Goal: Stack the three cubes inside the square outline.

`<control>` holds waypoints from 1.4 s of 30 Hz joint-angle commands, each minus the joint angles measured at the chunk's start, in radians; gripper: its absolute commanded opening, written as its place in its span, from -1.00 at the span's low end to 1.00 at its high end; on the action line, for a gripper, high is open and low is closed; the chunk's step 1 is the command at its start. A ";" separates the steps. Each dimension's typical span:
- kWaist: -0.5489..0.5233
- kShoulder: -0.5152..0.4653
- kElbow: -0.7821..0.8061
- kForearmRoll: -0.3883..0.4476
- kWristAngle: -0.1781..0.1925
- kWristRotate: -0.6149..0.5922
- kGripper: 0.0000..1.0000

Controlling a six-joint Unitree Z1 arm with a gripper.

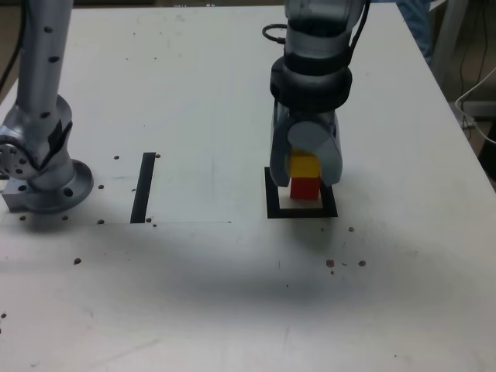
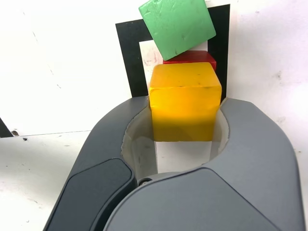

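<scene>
"What is the hand doing?" asks the first speaker.

"The gripper (image 1: 305, 177) is clamped on the yellow cube (image 1: 304, 162), one finger along each side," says the second.

"And around it?"

"In the exterior view, the red cube (image 1: 304, 189) shows just below the yellow one, within the square outline (image 1: 273, 203), a thick black frame with a white centre. Whether the two cubes touch is unclear."

"Where is the green cube (image 2: 178, 26)?"

"The gripper hides it in the exterior view. The wrist view shows it turned askew, overlapping the red cube and the outline's far side; it may be raised, but its height is hard to judge."

"Farther out?"

"A straight black strip (image 1: 142, 190) lies on the white table (image 1: 232, 310), well to the exterior view's left of the outline. Beyond that, at the far left, stands a grey arm base (image 1: 50, 190)."
</scene>
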 commanded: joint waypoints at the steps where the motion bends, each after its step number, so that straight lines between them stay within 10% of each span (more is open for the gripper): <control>1: 0.001 0.008 -0.001 -0.002 -0.003 0.003 -0.32; 42: 0.010 -0.080 0.018 0.005 0.017 0.034 0.99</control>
